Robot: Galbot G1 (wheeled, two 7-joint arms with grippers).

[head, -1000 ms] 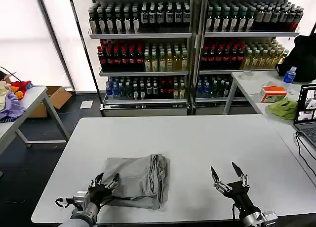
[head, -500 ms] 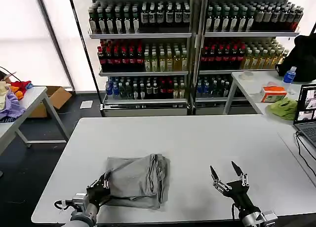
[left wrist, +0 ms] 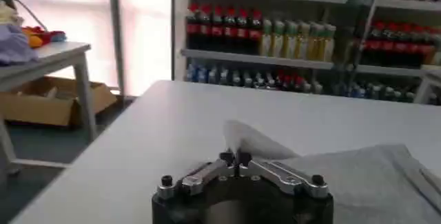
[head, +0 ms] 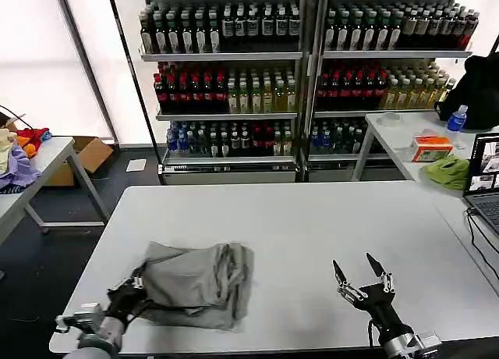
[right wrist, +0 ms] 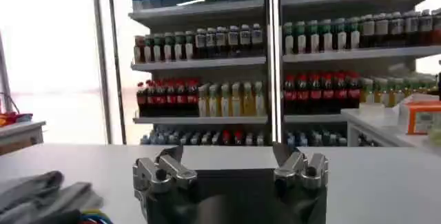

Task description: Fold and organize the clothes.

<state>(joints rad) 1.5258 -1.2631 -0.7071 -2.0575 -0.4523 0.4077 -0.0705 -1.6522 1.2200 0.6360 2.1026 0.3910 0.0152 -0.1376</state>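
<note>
Clothes (head: 195, 285) pinched by left end effector (head: 129, 290), bottle shelves (head: 304, 70) behind.

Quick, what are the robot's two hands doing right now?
Left gripper: fingers shut on the folded grey shirt, pinching its edge near the table's front left.
Right gripper: fingers open, holding nothing, above the table.

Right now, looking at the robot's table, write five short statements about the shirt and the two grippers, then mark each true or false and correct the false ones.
1. The left gripper is shut on the grey shirt. True.
2. The right gripper holds a sleeve. False: it is open and holds nothing.
3. The shirt lies spread flat. False: it is folded into a bundle.
4. The shirt lies on the white table. True.
5. The right gripper touches the shirt. False: it is apart from it.
</note>
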